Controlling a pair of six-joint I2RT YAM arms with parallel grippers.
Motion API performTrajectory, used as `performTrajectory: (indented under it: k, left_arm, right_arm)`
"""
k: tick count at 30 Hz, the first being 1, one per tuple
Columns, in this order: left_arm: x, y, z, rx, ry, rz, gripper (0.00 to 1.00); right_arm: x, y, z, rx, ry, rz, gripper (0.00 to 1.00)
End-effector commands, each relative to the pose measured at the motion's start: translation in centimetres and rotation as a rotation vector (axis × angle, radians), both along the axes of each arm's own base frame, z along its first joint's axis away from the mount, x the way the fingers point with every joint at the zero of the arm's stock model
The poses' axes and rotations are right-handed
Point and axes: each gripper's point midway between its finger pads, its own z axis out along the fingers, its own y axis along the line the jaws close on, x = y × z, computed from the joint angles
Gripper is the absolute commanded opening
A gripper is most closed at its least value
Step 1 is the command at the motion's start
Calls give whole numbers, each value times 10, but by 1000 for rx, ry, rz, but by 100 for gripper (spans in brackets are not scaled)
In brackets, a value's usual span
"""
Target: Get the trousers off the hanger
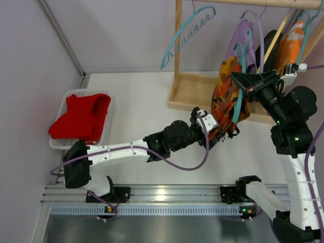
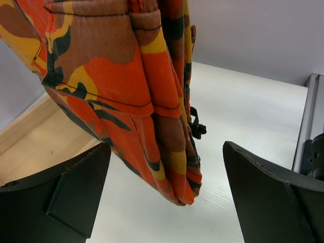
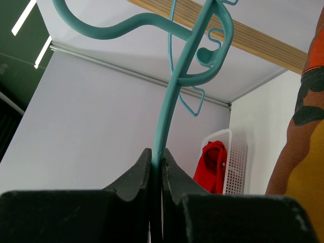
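**tom:** grey walls, white table (image 1: 142,116), wooden rack (image 1: 178,50) at the back right. so how far along is this? looks barely started to me.

**jo:** i'd call it set up but not done. the trousers (image 1: 228,96) are still on the hanger (image 3: 174,104), hanging down in a folded bunch in front of the rack's base. no part of them has come off.

**tom:** who's holding what?

**jo:** the right gripper (image 3: 157,159) is clamped on the hanger's thin stem, with the plastic pinched between its fingers. i can't tell from these views whether the hook is on the rail or clear of it. the left gripper (image 2: 166,147) is spread wide, one finger either side of the bottom hem. it isn't touching the cloth as far as its wrist view shows, and it's holding nothing.

**tom:** so the lining up is done and the pull isn't.

**jo:** that's my read. one arm steadies the hanger and the other is lined up on the low end. what's left is to close on the hem, drag the cloth off the hanger and put it down somewhere. that could be the table, or over by the basket (image 1: 61,144) with the red cloth (image 1: 81,119), which sits well apart on the left.

**tom:** any catch?

**jo:** the cloth is floppy and doubled over. a pinch on one layer might slide only that side and leave the rest hung up. that's just a guess though.
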Motion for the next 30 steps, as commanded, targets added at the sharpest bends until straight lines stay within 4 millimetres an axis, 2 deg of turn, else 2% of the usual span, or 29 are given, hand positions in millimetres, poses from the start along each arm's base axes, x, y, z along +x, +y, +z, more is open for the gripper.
performTrajectory:
  k: [1, 6, 9, 10, 13, 14, 16, 17, 20, 22, 26, 28, 29, 30]
  left_arm:
    - [0, -8, 51, -177, -30, 18, 99]
    - [11, -18, 46, -175, -31, 60, 94]
    - [27, -20, 40, -162, -34, 140, 89]
    - [30, -20, 38, -159, -34, 149, 81]
    - [37, -15, 38, -159, -31, 160, 68]
    - [37, -13, 38, -158, -33, 159, 58]
    - [36, -9, 39, -156, -42, 160, 45]
    - [38, -5, 40, -159, -43, 176, 23]
    - [43, 3, 46, -167, -49, 194, 0]
    - [46, 8, 51, -168, -66, 213, 0]
    - [53, 27, 84, -218, -77, 256, 0]
    - [54, 34, 98, -234, -75, 275, 0]
    - [55, 41, 114, -255, -79, 283, 0]
    - [56, 45, 121, -263, -85, 289, 0]
  right_arm:
    - [-38, -7, 80, 48, -301, -8, 0]
    - [-43, -7, 78, 55, -299, -3, 0]
    - [-46, -7, 78, 57, -305, -4, 0]
    - [-46, -8, 79, 56, -307, -4, 0]
    - [-44, -7, 78, 57, -303, -3, 0]
    - [-45, -7, 78, 55, -306, -1, 0]
    - [-44, -6, 78, 54, -305, 6, 0]
    - [-45, -6, 78, 53, -305, 6, 0]
    - [-43, -5, 75, 48, -296, 6, 0]
    - [-43, -4, 72, 36, -294, 9, 0]
    - [-40, -3, 55, -18, -279, 4, 0]
    - [-36, -1, 40, -48, -261, 15, 0]
    - [-34, 0, 32, -59, -248, 20, 0]
    - [-30, 1, 19, -82, -236, 19, 0]
